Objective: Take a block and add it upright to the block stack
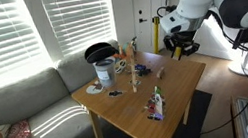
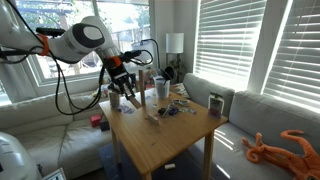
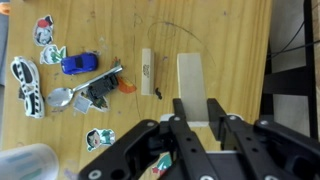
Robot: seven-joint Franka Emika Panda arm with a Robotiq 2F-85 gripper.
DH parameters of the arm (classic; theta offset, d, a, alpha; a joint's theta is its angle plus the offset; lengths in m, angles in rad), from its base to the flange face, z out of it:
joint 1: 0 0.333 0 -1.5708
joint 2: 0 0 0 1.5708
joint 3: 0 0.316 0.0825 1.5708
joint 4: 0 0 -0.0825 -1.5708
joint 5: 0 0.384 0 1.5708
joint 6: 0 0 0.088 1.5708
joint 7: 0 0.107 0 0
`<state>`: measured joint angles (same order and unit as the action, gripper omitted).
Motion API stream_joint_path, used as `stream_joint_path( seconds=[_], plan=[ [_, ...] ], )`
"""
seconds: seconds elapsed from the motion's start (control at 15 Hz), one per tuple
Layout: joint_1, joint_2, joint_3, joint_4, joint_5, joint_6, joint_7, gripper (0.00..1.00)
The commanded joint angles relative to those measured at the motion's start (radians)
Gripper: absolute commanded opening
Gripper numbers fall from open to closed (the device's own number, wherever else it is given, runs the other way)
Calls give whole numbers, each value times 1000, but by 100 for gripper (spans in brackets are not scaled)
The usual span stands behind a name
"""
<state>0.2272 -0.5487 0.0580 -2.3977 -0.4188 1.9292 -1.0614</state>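
Pale flat wooden block point(image 3: 191, 75) was held above the brown surface point(image 3: 235, 40) by the black end effector point(image 3: 198, 105). Words on the colourful stickers point(image 3: 28, 85) looked too tiny to read.

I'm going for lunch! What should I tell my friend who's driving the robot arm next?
Gripper: closed on the pale block, holding it above the table.
A slimmer block lies on the table.
Block stack: standing upright near the middle of the table in an exterior view, apart from the loose blocks.
Done: pale block picked up.
Left: carry the block over, stand it upright on the stack.
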Motion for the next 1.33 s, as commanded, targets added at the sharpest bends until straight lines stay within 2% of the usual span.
stream_joint_path(
  seconds=[0.0,0.13,0.2,0.33,0.4,0.8,1.07,1.27],
  plan=[
    [-3,-11,2,-1,2,-3,-2,28],
    [-2,4,10,-9,1,-2,1,28],
    [-2,20,13,-9,1,1,5,7],
    [-26,120,51,105,34,-29,175,7],
    [-23,143,58,161,49,-60,219,7],
    [-20,194,81,432,101,-200,476,7],
    [-28,188,50,512,157,-254,603,7],
    [-47,186,15,524,225,-230,673,7]
  ],
)
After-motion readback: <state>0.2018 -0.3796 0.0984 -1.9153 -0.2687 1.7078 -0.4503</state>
